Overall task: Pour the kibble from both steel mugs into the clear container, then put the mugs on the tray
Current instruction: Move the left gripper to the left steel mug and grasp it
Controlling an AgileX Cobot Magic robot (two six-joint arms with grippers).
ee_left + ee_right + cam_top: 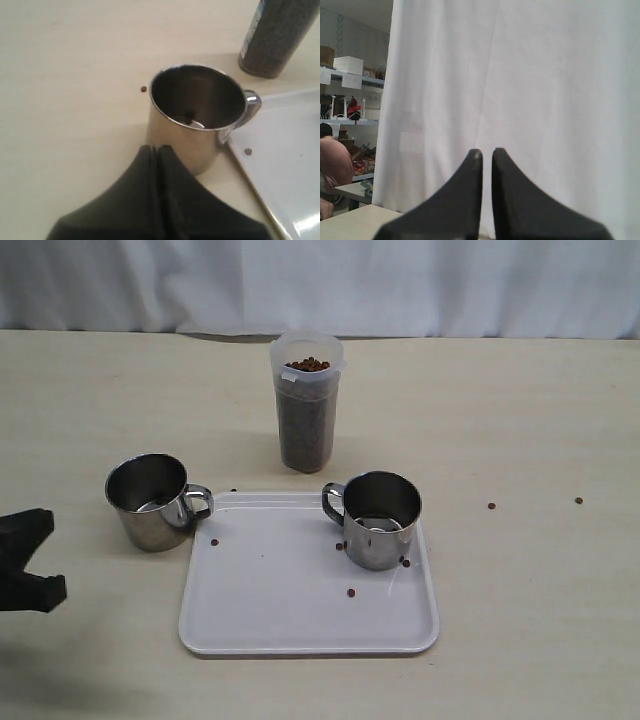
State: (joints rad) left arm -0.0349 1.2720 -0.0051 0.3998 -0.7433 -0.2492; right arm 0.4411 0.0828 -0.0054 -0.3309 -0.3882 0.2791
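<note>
Pale tabletop (pixel 520 420), nearly done: kibble (pixel 307 365) in clear container (pixel 306 435), one steel mug (pixel 380 520) on tray (pixel 290 620), other mug (pixel 150 502) just beside it; both jaws together, empty.

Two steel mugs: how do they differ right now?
The off-tray mug stands on the table, just outside the tray; the on-tray mug stands on the tray. The off-tray mug's handle points to the exterior view's right, the on-tray mug's to its left. Shared: both upright, matching shiny steel, about emptied.

Left gripper (pixel 158 149), jaws pressed together, empty, held low; right gripper (pixel 487 152), jaws drawn in, empty, pointing level.
</note>
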